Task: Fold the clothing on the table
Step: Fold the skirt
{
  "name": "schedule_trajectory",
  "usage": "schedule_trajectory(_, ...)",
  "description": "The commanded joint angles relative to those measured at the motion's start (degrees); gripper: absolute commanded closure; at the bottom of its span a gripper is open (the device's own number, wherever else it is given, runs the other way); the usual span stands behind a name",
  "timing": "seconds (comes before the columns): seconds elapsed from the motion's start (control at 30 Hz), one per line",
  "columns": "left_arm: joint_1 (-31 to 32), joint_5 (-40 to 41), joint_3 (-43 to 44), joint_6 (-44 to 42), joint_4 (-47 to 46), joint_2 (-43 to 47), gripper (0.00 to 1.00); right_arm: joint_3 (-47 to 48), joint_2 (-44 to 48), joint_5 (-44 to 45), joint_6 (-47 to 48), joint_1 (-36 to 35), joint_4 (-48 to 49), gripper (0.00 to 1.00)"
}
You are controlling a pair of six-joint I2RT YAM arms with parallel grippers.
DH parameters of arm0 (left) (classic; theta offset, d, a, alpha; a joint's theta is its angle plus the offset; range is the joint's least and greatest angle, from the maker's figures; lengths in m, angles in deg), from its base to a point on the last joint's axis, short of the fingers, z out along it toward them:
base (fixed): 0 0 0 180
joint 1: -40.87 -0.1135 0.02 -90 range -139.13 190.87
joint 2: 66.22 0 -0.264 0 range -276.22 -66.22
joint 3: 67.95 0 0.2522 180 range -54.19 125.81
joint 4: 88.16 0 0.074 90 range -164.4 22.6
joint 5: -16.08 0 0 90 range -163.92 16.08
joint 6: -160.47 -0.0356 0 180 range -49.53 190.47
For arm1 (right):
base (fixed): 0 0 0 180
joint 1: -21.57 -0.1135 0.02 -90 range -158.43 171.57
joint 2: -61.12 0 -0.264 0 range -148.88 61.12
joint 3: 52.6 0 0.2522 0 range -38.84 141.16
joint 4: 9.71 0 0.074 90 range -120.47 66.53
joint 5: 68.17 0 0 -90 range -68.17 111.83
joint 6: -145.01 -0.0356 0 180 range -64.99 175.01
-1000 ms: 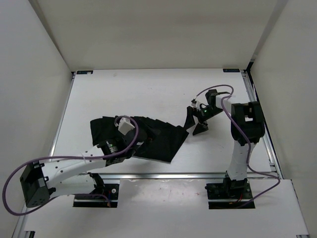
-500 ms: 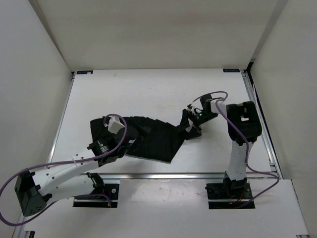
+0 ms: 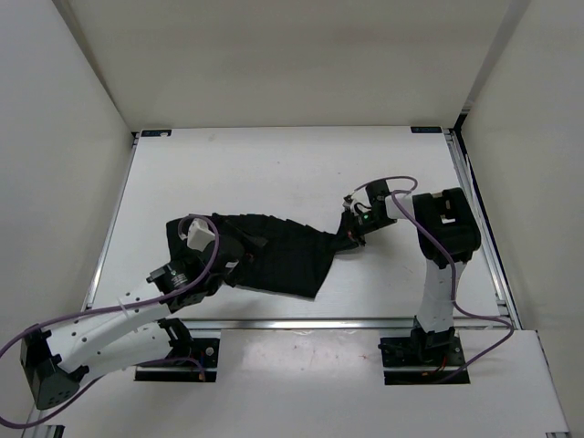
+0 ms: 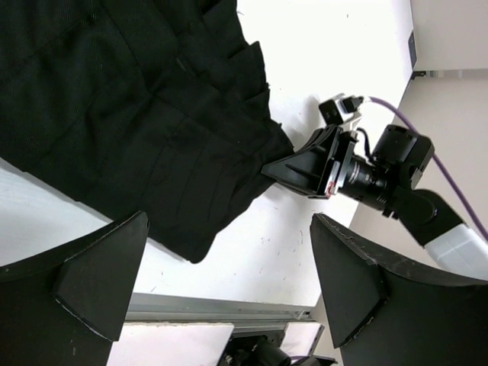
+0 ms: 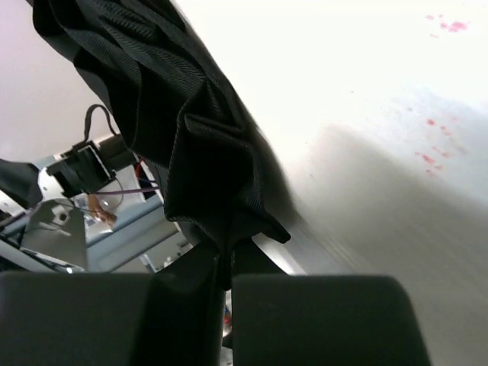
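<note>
Where the white, matte rectangular table (image 3: 274, 164) is seen from above, the plain black, pleated fabric garment (image 3: 283, 255) lies flat across its middle, somewhat nearer the near edge than the far one. It stretches from left of centre out to a narrow point on the right. The garment's left end is broad and its near-right corner points toward the metal rail (image 3: 319, 321) along the table's near edge.

The right arm's black two-finger gripper (image 3: 349, 235) sits low at that narrow right tip. In the right wrist view its fingers (image 5: 305, 320) are pressed together, clenched on a bunched fold of the black cloth (image 5: 191, 145), which rises crumpled from the pinch while the bare tabletop (image 5: 366, 114) spreads to the right. The left wrist view shows the same grasp from the other side: the right gripper (image 4: 268, 168) meets the cloth's pointed corner, just above the white surface (image 4: 305, 61).

The left arm's black gripper (image 3: 245, 248) hangs over the garment's left half. Its jaws stand wide apart, released and holding nothing; in its own camera the gripper (image 4: 229, 217) frames the pleated fabric (image 4: 137, 114) below, with both fingers (image 4: 99, 282) clear of the cloth. A purple cable (image 3: 100, 315) loops along the left arm, and another (image 3: 401, 182) arches over the right wrist.
</note>
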Motion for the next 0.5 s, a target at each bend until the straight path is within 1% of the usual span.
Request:
schedule_trajectory(0.0,-0.83,-0.21,-0.70,-0.19,0.03,1.07,0.02,-2.11,3.37,-2.12,-0.48,0.47,4.01,1.00)
schedule_trajectory(0.1,-1.44,0.22,-0.17,-0.98,-0.06,1.42,0.01,-3.35,6.35,-2.31,0.74,3.62,4.53,1.00)
schedule_trajectory(0.17,-1.79,-0.21,0.09,-1.51,-0.41,2.39,0.01,-3.26,7.41,-2.39,2.68,5.20,2.52,1.00)
schedule_trajectory(0.3,-3.28,-1.17,1.22,-5.73,0.81,2.83,0.02,-2.48,10.40,-3.97,7.78,8.54,-2.66,1.00)
schedule_trajectory(0.4,-6.53,-3.45,-0.60,-8.97,1.79,4.49,0.02,-1.86,12.68,-5.37,14.26,10.91,-7.40,1.00)
schedule_trajectory(0.47,-9.60,-4.68,-1.40,-10.55,2.05,5.99,0.01,-1.42,13.74,-5.73,16.74,12.24,-10.84,1.00)
